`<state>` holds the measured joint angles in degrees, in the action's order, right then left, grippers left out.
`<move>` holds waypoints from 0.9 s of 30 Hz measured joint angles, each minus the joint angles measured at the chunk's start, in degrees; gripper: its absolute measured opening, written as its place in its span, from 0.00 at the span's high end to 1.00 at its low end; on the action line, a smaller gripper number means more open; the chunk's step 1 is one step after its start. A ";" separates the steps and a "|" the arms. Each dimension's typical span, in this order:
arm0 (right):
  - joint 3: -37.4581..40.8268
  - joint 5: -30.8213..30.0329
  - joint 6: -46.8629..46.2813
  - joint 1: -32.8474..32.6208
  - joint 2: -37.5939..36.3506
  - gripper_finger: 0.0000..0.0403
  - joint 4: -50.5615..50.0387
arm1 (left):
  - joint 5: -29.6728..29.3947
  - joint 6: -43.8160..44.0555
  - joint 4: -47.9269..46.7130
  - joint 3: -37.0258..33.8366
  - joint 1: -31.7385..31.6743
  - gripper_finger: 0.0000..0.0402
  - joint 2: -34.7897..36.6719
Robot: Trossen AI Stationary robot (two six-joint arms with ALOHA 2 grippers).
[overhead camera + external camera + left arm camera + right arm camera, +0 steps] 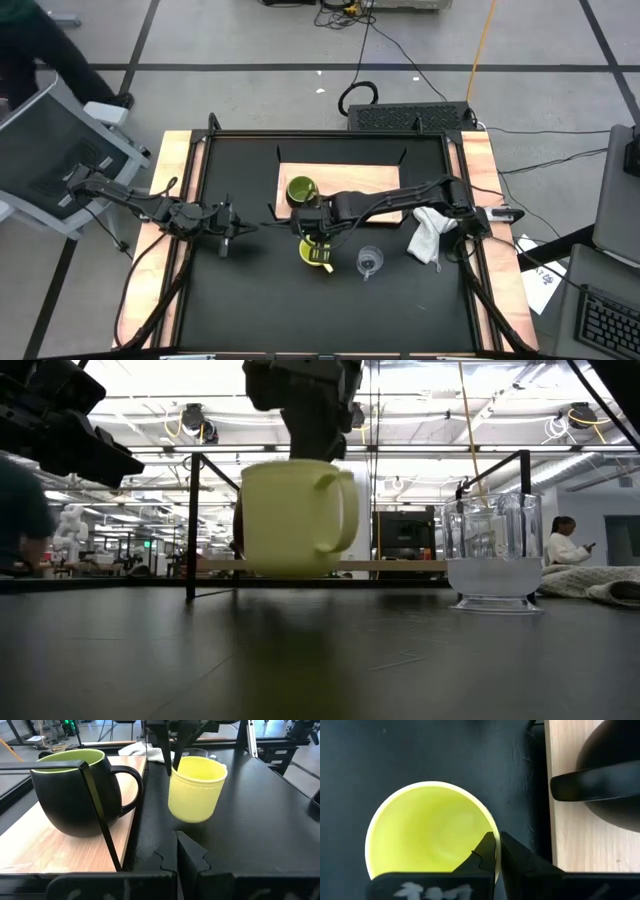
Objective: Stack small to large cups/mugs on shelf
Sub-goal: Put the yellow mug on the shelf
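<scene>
Yellow mug (298, 517): nearest the low camera, lifted just clear of the black surface (250, 290), upright, empty inside, handle turned toward the clear cup.
Right end effector (496, 851): above the yellow mug, fingers clamped on its rim, one inside and one outside the wall.
Right arm: reaches across the shelf from the right side, wrist pointing straight down.
Black mug (75, 790): stands upright on the shelf (345, 180), near its left front corner; nothing seen inside; just beside the lifted yellow mug.
Clear cup (369, 263): upright on the surface, right of the yellow mug, empty.
White cloth (428, 233): lies right of the shelf.
Left end effector (226, 232): left of the mugs, low over the surface, fingers closed, holding nothing.
</scene>
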<state>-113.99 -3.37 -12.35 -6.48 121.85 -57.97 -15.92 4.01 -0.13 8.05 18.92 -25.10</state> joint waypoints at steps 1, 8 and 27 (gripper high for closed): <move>0.00 -0.05 -0.03 0.01 -0.10 1.00 -0.22 | 0.00 0.02 0.10 0.00 -0.02 1.00 0.00; 0.03 -2.80 -0.32 0.44 0.01 1.00 -3.50 | 0.11 0.20 0.26 0.00 0.00 1.00 0.00; 17.56 -2.57 0.15 3.08 -12.31 1.00 9.33 | 0.44 0.86 0.53 0.00 -0.01 1.00 0.00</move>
<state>-96.43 -5.94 -12.20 -3.40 109.54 -48.64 -15.49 4.87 0.40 8.05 18.91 -25.10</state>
